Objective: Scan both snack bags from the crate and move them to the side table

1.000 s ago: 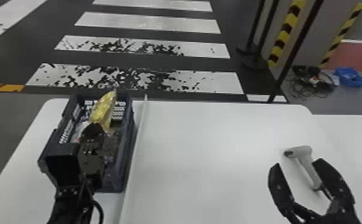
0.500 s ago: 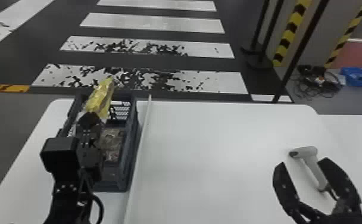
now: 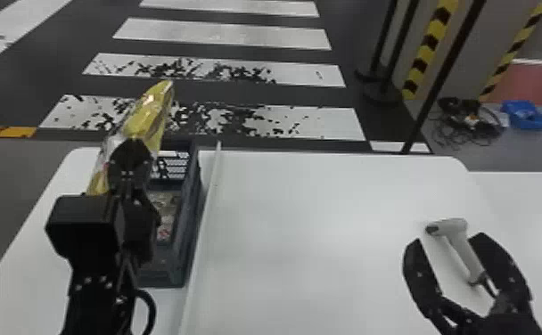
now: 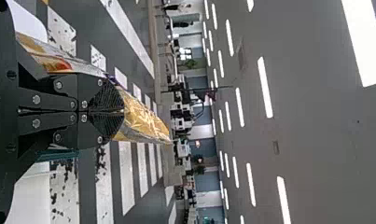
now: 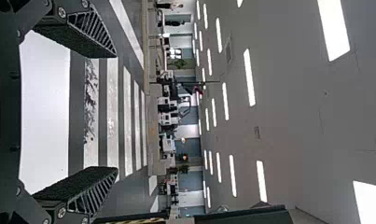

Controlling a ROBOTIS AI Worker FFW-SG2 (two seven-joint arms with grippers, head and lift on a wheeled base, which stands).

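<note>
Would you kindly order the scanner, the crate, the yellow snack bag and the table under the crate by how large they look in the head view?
1. The table
2. The crate, though partly hidden
3. The yellow snack bag
4. The scanner

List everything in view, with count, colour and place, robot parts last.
Table: one, white, foreground.
Side table: one, white, right.
Crate: one, dark grey, table's left.
Snack bag: one, yellow, held up.
Contents: count unclear, mixed, inside crate.
Strip: one, white, beside crate.
Scanner: one, pale grey, table's right.
Cables: several, black, floor.
Container: one, blue, floor.
Hazard bands: two, yellow-black, beyond table.
Crossing stripes: several, white, floor.
Ceiling lights: many, white, overhead.
Left hand: one, black, gripping bag.
Right hand: one, black, open, by scanner.
</note>
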